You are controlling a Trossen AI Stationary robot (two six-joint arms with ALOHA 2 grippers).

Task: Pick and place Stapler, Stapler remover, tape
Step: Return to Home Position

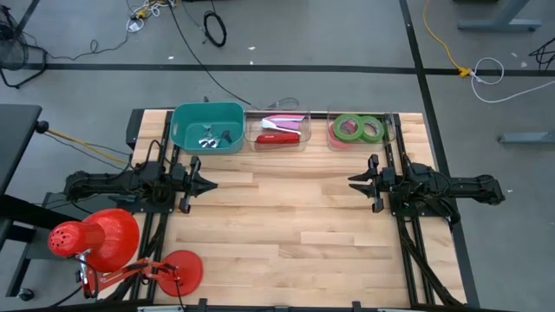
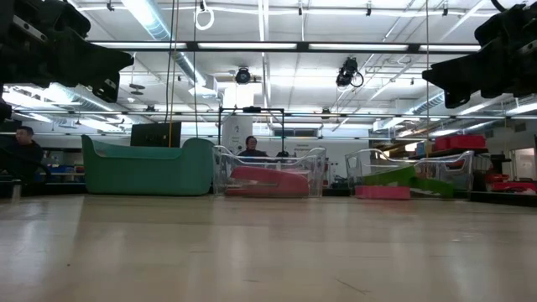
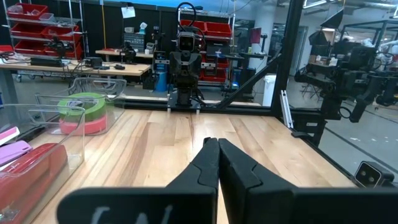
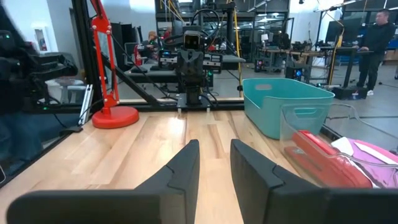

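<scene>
a: where do your arms sit?
b: both hang above the surface [image 1: 286,230], one at each side, pointing at each other and well apart. my left claw [image 1: 213,184] is pinched fully closed, tips touching, with nothing in it. my right claw [image 1: 351,181] has a narrow gap between its fingers and nothing in that gap.
a: and the tape [image 1: 362,130]?
b: all of it is in the right clear bin [image 1: 392,130] at the far edge. the two green rolls [image 1: 338,127] lie side by side and overlap. my left wrist view shows the red-pink roll [image 3: 84,126] lying under a green one.
a: the stapler?
b: the red stapler [image 1: 279,137] lies in the left clear bin [image 1: 251,130], which stands between the teal bin [image 1: 182,117] and the tape's bin. a pink and white item [image 1: 283,122] lies just beside it on the far side.
a: staple removers?
b: i see small pale pieces [image 1: 208,139] on the teal bin's floor, too small for me to say more.
a: anything else?
b: a red lamp [image 1: 95,238] stands at the near left corner, and a person [image 4: 375,43] stands in the room beyond.
</scene>
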